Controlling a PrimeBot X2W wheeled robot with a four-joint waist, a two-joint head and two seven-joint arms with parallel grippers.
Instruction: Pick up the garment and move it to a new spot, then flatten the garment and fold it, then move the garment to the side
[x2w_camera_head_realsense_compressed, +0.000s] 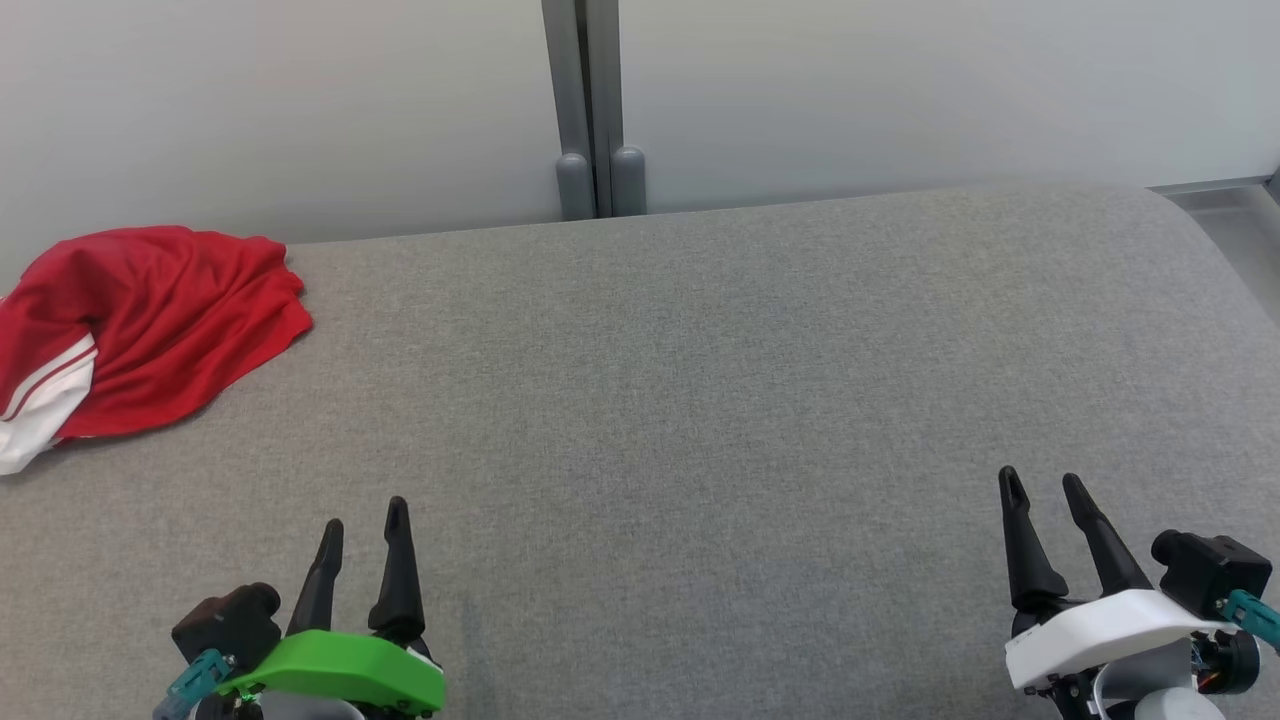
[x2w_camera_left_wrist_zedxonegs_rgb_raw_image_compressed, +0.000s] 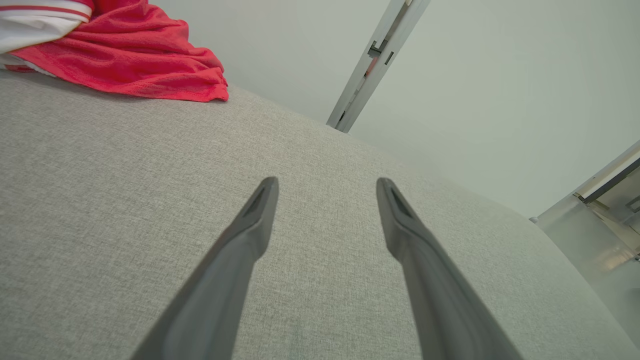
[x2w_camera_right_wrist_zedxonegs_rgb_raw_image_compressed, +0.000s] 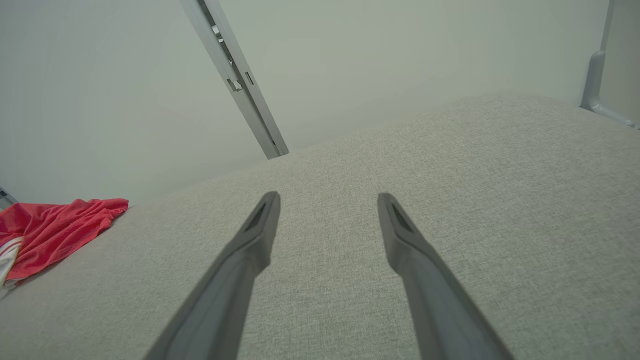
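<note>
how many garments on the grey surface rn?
1: a crumpled red garment with white trim at the far left of the grey surface, ahead of the left gripper. Part of it runs off-frame.

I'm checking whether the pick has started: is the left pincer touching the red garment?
No, the left pincer stands open over the grey surface, apart from the red garment at the far left.
</note>
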